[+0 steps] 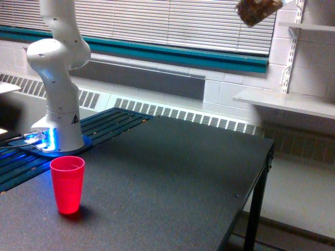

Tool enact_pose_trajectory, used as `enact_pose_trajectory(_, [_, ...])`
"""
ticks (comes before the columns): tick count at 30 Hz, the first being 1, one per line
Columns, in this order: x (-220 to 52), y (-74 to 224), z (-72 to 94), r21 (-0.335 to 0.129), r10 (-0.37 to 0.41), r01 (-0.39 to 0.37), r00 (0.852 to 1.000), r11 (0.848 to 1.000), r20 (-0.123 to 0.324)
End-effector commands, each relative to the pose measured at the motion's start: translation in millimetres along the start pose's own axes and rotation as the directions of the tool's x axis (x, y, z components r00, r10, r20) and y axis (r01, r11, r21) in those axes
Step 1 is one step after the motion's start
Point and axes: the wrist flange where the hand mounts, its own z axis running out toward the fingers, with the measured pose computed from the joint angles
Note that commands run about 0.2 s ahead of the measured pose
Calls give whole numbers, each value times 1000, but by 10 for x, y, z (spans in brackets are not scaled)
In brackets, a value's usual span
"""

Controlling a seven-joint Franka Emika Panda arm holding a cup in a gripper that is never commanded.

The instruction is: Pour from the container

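a: how far along are we?
b: barely begun. i see the clear jar (257,11) of brown pieces tilted at the frame's top right, well apart from the red cup (67,183) at lower left.
a: and the gripper?
b: out of frame, i can't tell its grip. no pouring yet.

You are looking at a lab or workshop room: a white robot arm (57,78) bolted beside a dark tabletop (172,178), painted block walls (225,91), closed window blinds (172,23), a long radiator grille (183,112) and bare wall shelves (285,102) on metal tracks.
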Motion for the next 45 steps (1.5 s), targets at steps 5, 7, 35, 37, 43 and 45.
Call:
enact_pose_trajectory(5, [51, 25, -79, 14, -2, 2, 1000, 1000, -21])
enact_pose_trajectory(7, [67, 62, -89, 16, -12, 12, 1000, 1000, -19])
enact_pose_trajectory(35, [270, 1910, -613, -153, -29, 15, 995, 988, -95])
enact_pose_trajectory(37, [254, 2086, -696, -170, -30, 12, 994, 985, -104])
enact_pose_trajectory(43, [151, 2545, -913, -217, -15, -11, 993, 976, -115])
enact_pose_trajectory(45, [98, 2688, -993, -234, -7, -22, 993, 972, -122])
